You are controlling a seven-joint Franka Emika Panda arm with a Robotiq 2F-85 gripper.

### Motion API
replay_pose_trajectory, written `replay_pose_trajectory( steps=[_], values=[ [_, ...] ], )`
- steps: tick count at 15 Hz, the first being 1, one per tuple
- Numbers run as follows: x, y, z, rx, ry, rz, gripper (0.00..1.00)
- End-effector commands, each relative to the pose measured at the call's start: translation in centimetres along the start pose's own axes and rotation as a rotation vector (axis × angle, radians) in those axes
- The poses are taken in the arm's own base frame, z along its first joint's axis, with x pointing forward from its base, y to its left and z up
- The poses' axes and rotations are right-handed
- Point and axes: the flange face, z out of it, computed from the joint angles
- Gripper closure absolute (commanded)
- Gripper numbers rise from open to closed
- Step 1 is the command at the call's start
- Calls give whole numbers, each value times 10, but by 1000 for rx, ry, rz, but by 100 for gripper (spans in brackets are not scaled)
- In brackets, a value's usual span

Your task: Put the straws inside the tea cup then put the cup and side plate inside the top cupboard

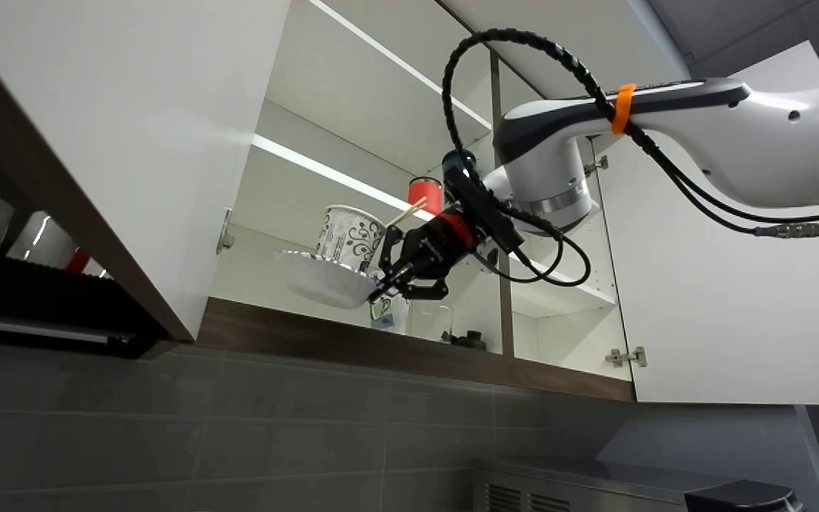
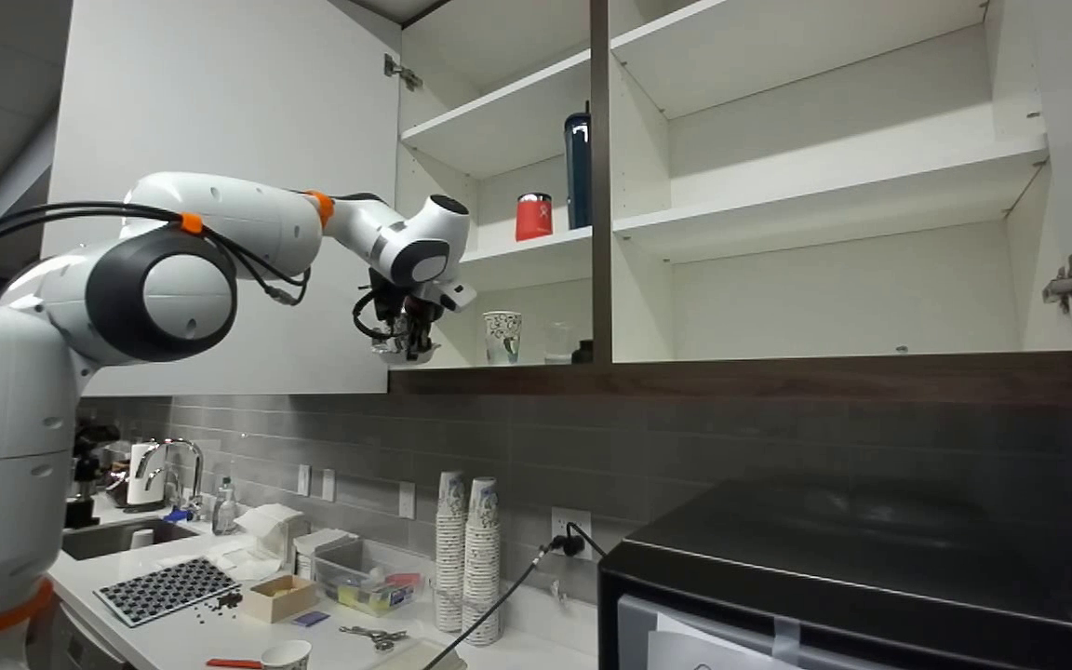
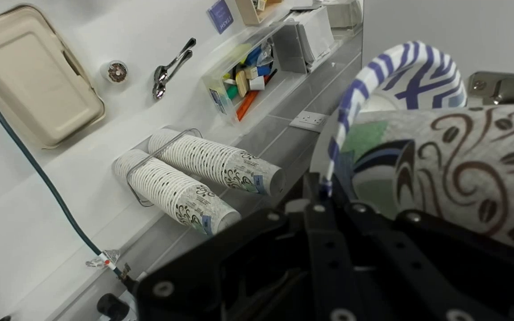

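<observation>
Exterior views both show the cupboard (image 2: 834,376) standing open above the back edge of the desk (image 3: 118,26); I judge the last step, the putting away, to be in hand. The next move likely calls for bringing what is held in level over the brown bottom edge, lowering it, then letting go; whether any of it is inside, I cannot tell. The cupboard holds a tall blue bottle (image 2: 578,172), a patterned beaker (image 2: 502,335), a red mug (image 2: 533,217) and a clear glass (image 1: 429,321). Along the desk's back edge stand two stacks of paper cups (image 2: 482,558) and a clear bin (image 3: 263,101) with blocks (image 3: 257,83) and other bits in it. The plate (image 1: 328,281), deep like a bowl, hangs at the cupboard's mouth, the pincer (image 3: 326,186) narrow and pinching its striped rim. It carries the cup (image 1: 349,238), whose base is hidden behind that rim. As only one side is gripped, a tilt could slide the cup off. Pale sticks (image 1: 407,212), which I take for the straws, poke up by the cup's lip; their lower ends are out of sight.
</observation>
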Motion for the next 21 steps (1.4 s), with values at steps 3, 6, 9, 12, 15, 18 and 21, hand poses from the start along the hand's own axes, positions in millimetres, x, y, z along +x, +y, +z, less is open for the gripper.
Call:
replay_pose_trajectory(
  steps=[3,6,9,12,15,18,21],
  values=[
    [14,-17,3,-38,58,41,99],
    [21,-24,7,-71,83,60,99],
    [31,-31,13,-93,108,86,99],
    [41,-39,20,-89,133,109,99],
    [51,-44,24,-74,145,142,99],
    [62,-45,28,-61,153,175,73],
    [70,-45,32,-42,165,200,58]
  ],
)
